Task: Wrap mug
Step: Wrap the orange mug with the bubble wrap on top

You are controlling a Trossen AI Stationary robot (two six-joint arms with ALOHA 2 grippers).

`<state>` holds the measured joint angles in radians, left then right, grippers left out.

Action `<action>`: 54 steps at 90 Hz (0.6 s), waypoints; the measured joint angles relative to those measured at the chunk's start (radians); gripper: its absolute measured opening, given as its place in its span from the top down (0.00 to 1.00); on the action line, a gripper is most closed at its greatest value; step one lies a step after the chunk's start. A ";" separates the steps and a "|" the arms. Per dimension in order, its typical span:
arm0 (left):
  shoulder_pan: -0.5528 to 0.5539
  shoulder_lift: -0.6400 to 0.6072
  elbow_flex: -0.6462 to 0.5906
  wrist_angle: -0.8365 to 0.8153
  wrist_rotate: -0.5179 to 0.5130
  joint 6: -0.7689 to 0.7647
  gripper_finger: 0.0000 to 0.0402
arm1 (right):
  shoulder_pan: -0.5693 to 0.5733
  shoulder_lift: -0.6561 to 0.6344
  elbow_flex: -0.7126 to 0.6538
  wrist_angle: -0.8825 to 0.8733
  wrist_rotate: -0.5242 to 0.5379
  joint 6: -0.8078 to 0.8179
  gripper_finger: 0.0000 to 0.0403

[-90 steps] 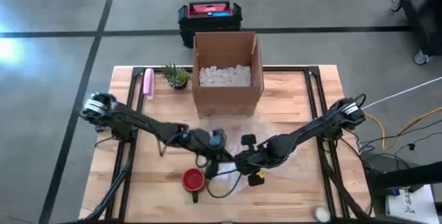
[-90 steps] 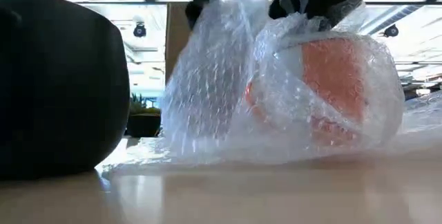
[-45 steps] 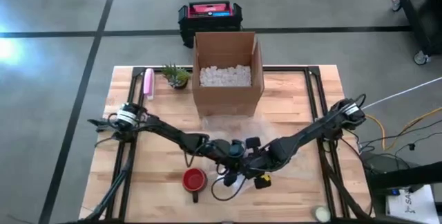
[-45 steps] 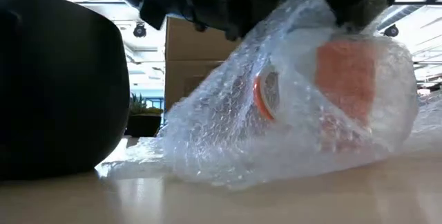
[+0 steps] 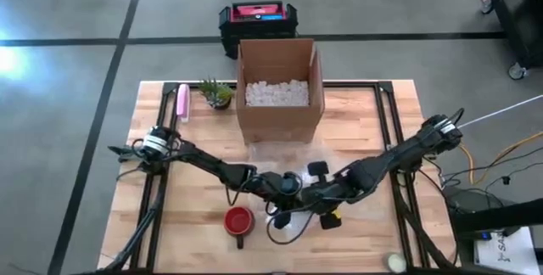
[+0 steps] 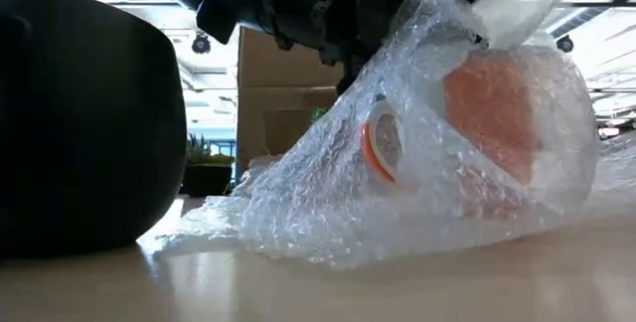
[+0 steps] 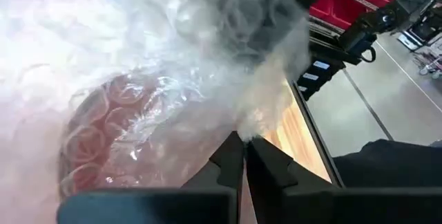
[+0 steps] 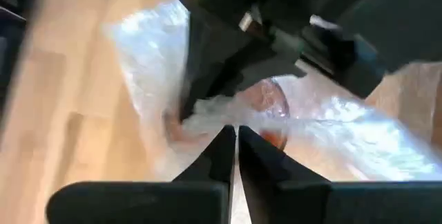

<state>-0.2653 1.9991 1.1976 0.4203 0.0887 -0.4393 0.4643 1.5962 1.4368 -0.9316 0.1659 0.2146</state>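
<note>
An orange mug [image 6: 487, 113] lies on the table near its middle, inside clear bubble wrap [image 6: 318, 203]; through the wrap it looks reddish in the left wrist view [image 7: 117, 134]. My left gripper [image 5: 287, 186] is shut on the wrap above the mug. My right gripper [image 5: 312, 197] is right beside it, also shut on the wrap. A second mug, red inside [image 5: 238, 221], stands unwrapped near the front edge and fills the low view's left as a dark shape [image 6: 79, 113]. My left gripper pinches a gathered bunch of the bubble wrap [image 7: 252, 117] between its two fingertips, just above the mug. From there the wrap slopes down over the mug to the table. My right gripper pinches the bubble wrap [image 8: 214, 110] at its fingertips, close to the left gripper's fingers and over the mug. The mug stays on the table under the wrap.
An open cardboard box [image 5: 278, 88] of white packing peanuts stands at the far middle. A small plant [image 5: 217, 93] and a pink object [image 5: 181, 101] are at the far left. A white roll [image 5: 394, 262] sits at the front right corner.
My left gripper has gone toward the table's right edge with the wrap. The flap that stood upright beside the mug now lies drawn over it in a slope. My right gripper has shifted slightly right.
</note>
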 joint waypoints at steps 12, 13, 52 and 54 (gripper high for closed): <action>0.000 0.001 0.000 -0.002 0.000 0.000 1.00 | 0.000 -0.041 -0.003 -0.007 0.115 -0.002 0.99; 0.000 0.001 0.000 -0.002 0.001 0.000 1.00 | 0.000 -0.041 -0.003 -0.007 0.130 -0.002 0.99; 0.000 0.000 -0.003 -0.012 0.002 -0.004 1.00 | -0.020 0.082 -0.070 0.084 0.133 -0.006 0.99; 0.000 0.000 -0.003 -0.012 0.003 -0.004 1.00 | -0.013 0.093 -0.075 0.100 0.119 -0.001 0.99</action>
<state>-0.2649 1.9991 1.1942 0.4080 0.0914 -0.4435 0.4517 1.6889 1.3616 -0.8319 0.2848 0.2140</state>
